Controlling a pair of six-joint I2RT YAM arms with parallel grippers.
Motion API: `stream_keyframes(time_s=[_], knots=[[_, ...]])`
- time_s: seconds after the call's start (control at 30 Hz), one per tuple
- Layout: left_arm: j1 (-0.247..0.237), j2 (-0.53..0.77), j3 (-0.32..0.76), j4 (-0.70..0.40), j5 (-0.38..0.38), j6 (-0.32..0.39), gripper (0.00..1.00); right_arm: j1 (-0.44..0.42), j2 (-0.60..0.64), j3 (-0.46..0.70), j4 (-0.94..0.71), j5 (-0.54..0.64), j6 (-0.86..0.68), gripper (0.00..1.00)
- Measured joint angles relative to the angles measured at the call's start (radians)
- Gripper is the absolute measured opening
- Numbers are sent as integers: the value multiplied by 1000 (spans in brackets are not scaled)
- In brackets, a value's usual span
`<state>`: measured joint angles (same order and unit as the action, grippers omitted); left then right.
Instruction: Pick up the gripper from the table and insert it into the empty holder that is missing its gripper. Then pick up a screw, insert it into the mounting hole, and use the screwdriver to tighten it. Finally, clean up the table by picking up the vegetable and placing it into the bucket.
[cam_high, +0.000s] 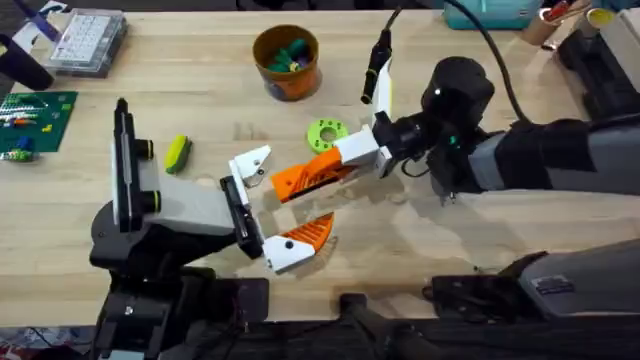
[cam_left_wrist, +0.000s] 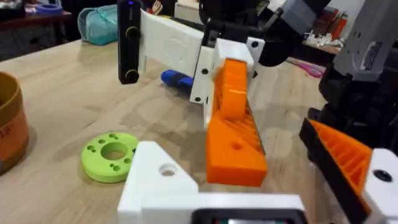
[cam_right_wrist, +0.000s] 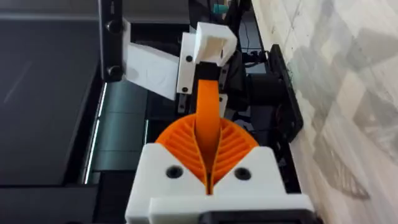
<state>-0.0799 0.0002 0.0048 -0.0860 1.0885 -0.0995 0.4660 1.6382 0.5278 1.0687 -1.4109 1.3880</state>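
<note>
1. Right gripper (cam_high: 352, 158): closed on the gripper (cam_high: 312, 176), the orange ribbed finger. In the right wrist view, the 2 orange ribbed pads (cam_right_wrist: 180, 146) press against both faces of the part, with no gap showing.

2. Location of the part: held clear of the table (cam_high: 480, 240), between the 2 arms, near the middle of the work area.

3. Left gripper (cam_high: 268, 205): wide open and holding nothing. It carries 1 mounted orange finger (cam_high: 305, 233) on the near side. On the far side it carries the empty white holder (cam_high: 250, 162), with a mounting hole on its top face in the left wrist view.

4. Governing relation: the long axis of the held part runs from the right gripper toward the left arm. Its free end points toward the empty holder and lies just beside it, apparently not yet seated. In the right wrist view, the part lines up with the holder opening straight ahead.

5. Judged next move: advance the right arm along that axis; the left arm need only keep the holder steady.

6. Pending items: the blue screwdriver (cam_left_wrist: 177, 79), the toy corn cob (cam_high: 177, 153) and the bucket (cam_high: 287, 62) all rest on the table. The lime-green disc (cam_high: 325, 133) lies just beyond the held part.
</note>
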Motion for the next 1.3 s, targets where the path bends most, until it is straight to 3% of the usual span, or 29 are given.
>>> stream_keyframes(time_s=[0.63,0.93,1.3], knots=[[0,0,1,-20,13,-30,990,0,0,0,0,3,1,11],[0,0,1,-35,86,65,990,0,0,0,0,3,4,11],[0,0,1,-38,101,105,990,0,0,0,0,3,8,14]])
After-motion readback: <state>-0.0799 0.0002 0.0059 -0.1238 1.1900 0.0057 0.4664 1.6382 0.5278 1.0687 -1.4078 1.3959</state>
